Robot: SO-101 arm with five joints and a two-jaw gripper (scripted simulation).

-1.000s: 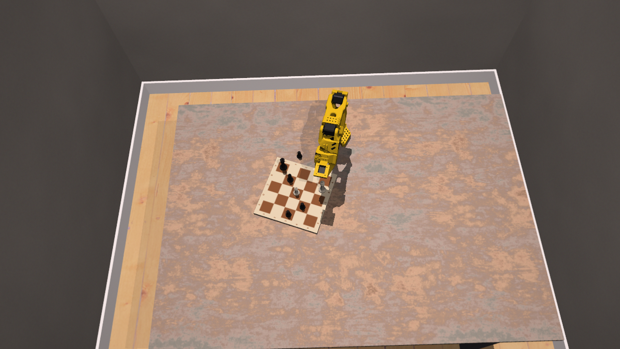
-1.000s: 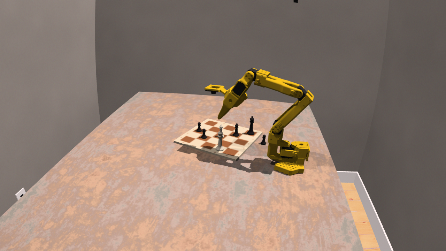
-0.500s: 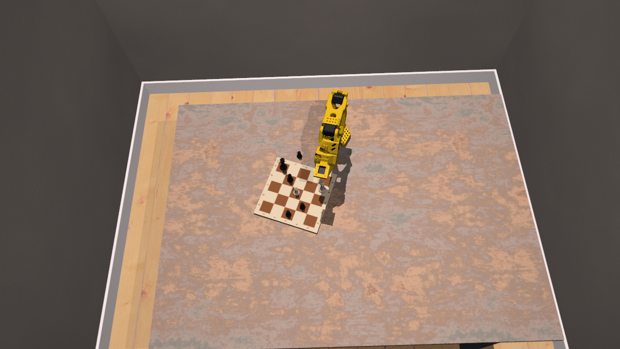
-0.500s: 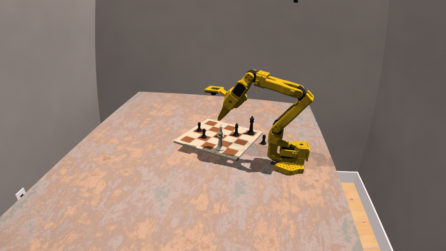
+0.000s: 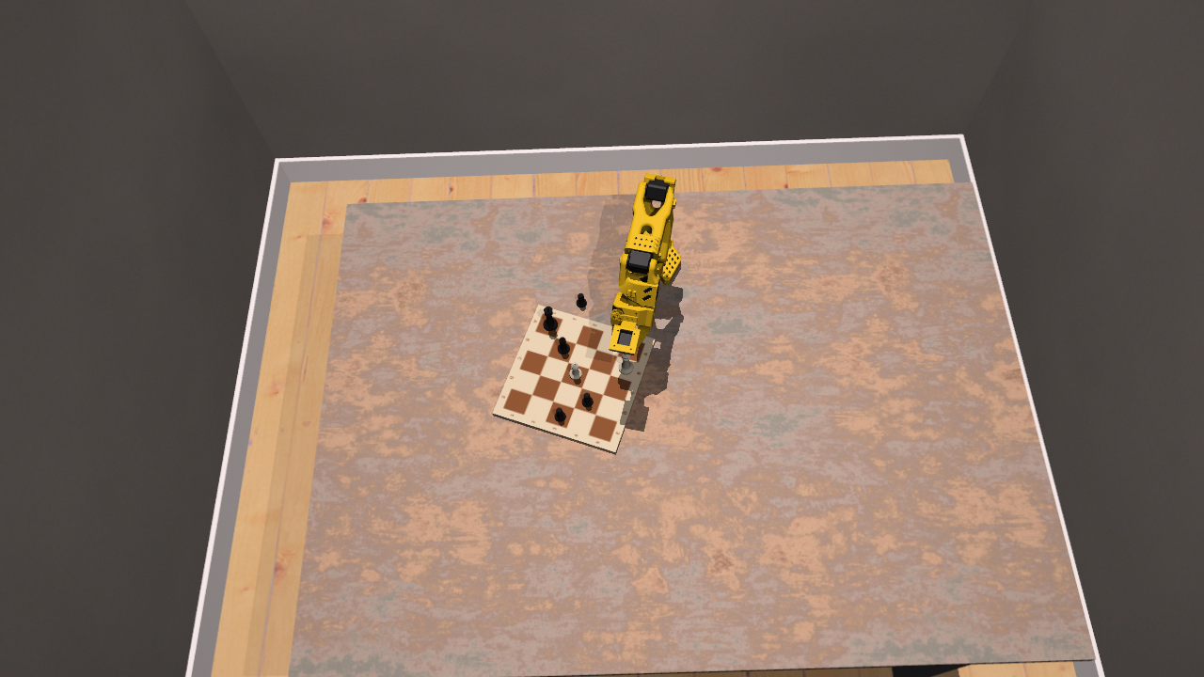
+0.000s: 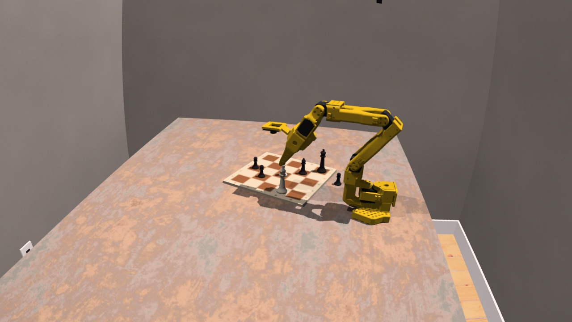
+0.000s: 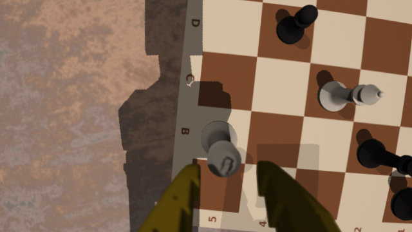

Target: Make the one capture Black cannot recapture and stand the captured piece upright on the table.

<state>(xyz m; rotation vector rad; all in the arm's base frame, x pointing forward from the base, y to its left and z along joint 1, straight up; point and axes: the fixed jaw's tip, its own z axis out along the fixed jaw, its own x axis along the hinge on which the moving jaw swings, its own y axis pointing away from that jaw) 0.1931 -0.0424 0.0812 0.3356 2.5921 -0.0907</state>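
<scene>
Up top, the jaws hang right over the white king [image 5: 625, 363] at the board's [image 5: 514, 412] edge. A black pawn [image 5: 580, 300] stands upright on the desk beside the board.

Side view: tips just above the king's crown.

Wrist cam: jaws parted a bit, gripping nothing, king's head just ahead of the gap. That gap looks tight, so an off-centre drop could clip the crown and topple it.

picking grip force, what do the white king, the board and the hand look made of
White king: smooth, matte grey-white, no grain, looks like plastic or painted wood.
Board: flat cream and brown squares with a pale border, probably printed or veneered wood.
Hand: yellow, hard, faceted fingers, looks like printed plastic.
</scene>
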